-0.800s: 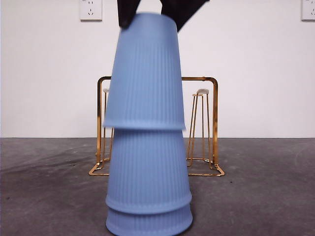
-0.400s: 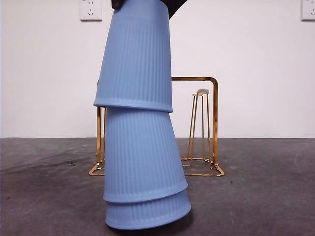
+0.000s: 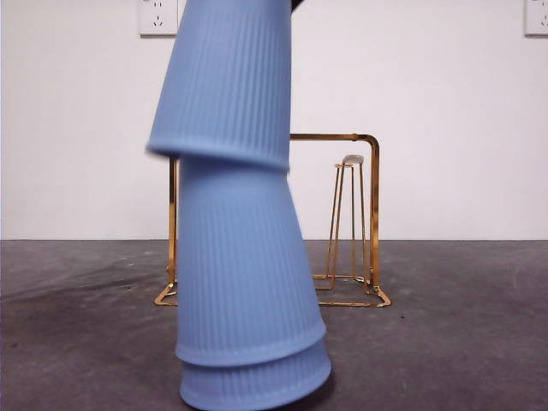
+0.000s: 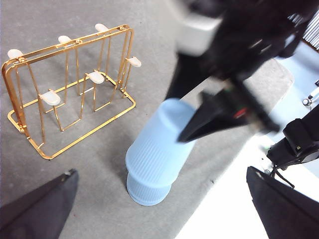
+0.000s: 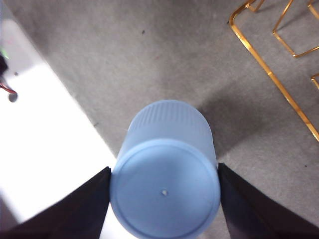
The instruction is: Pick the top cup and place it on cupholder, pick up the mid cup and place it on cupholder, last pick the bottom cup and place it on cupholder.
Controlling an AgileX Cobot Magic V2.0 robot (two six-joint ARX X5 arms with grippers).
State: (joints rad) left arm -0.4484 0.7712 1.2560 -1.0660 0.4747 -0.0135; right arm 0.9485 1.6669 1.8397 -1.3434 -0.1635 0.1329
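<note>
Three ribbed blue cups stand stacked upside down near the front of the table. My right gripper (image 5: pixel 164 189) is shut on the top cup (image 3: pixel 227 81) (image 5: pixel 164 194), one jaw on each side of its base. The top cup is raised and tilted but still overlaps the mid cup (image 3: pixel 244 274). The mid cup and the bottom cup (image 3: pixel 257 387) lean with it. The gold wire cupholder (image 3: pixel 374 214) (image 4: pixel 50 97) stands behind the stack with nothing on its white-tipped prongs. My left gripper (image 4: pixel 159 204) hangs open high above the table, apart from the stack (image 4: pixel 154 159).
The table top (image 3: pixel 462 342) is dark grey. A pale strip (image 5: pixel 55 129) runs along the table's edge close to the stack. Two wall sockets (image 3: pixel 157 15) sit high on the white back wall.
The top cup has risen and shifted left in the right gripper. The two lower cups have tipped over to lean with it, where a second ago the stack stood straight.
</note>
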